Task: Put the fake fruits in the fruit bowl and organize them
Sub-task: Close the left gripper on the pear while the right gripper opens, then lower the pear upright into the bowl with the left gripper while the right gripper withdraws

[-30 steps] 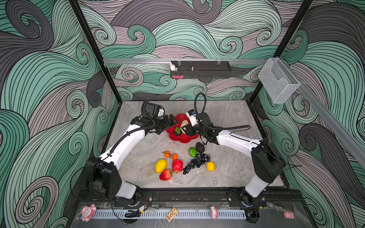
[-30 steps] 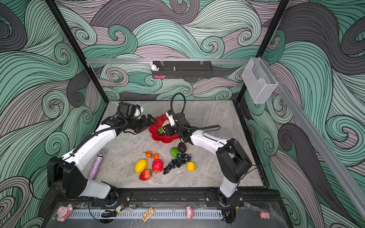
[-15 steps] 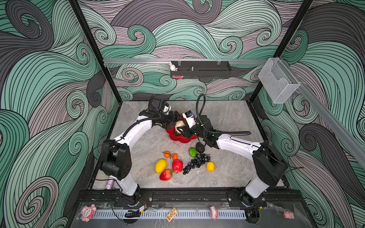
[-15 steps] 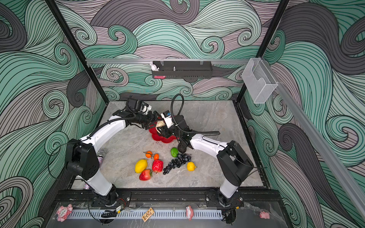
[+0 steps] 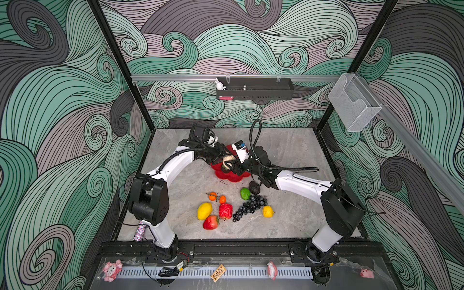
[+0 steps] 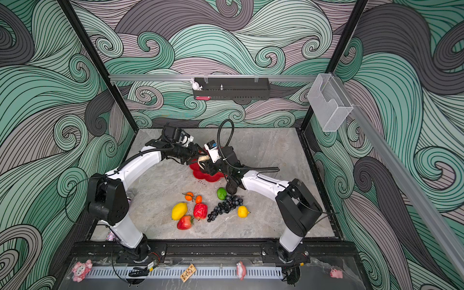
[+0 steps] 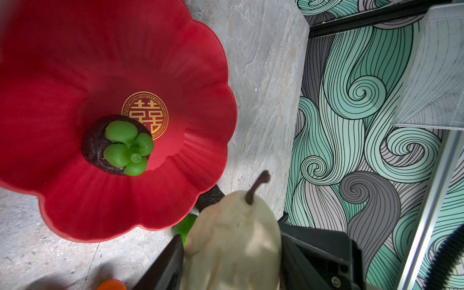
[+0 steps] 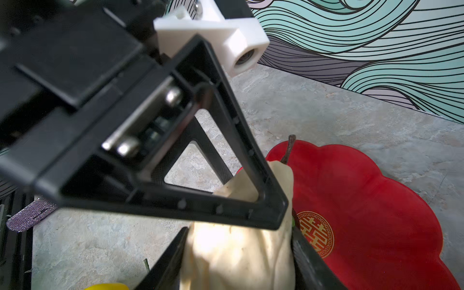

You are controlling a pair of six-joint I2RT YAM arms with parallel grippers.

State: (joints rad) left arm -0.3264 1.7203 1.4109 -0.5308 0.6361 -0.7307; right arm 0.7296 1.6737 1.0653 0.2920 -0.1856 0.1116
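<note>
Your left gripper [image 7: 232, 256]: jaws pinched on cream plastic pear with brown stem [image 7: 233, 221]. Pear held off table, over glossy red flower-shaped bowl [image 5: 233, 178]. Your right gripper [image 8: 238, 258]: clamped on same pear. Dark mangosteen with green leaf cap [image 7: 118, 145] sits in bowl beside gold emblem. Other fake fruits [image 5: 226, 211] loose on grey stone-look tabletop [image 5: 288, 221], in front of bowl.
</note>
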